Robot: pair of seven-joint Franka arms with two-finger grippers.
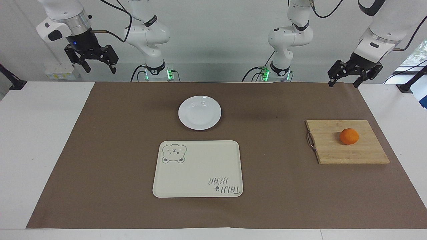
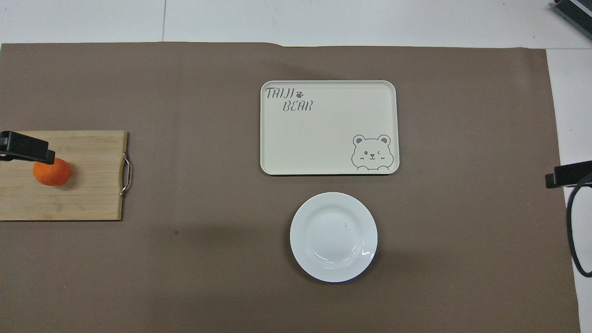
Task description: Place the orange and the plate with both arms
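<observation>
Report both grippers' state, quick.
Left gripper: open, holding nothing, raised over the table's left-arm end.
Right gripper: open, holding nothing, raised off the table's right-arm end.

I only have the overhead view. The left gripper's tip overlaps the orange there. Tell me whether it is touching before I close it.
Observer: No contact. In the facing view the left gripper hangs high in the air, well above the orange on the cutting board.
Operator: Report its fingers.
Observer: Open, with nothing between them.
Operator: Now the right gripper. I see only a sliver of it.
Observer: The right gripper hangs high at the right arm's end of the table, open and empty, nowhere near the plate.
</observation>
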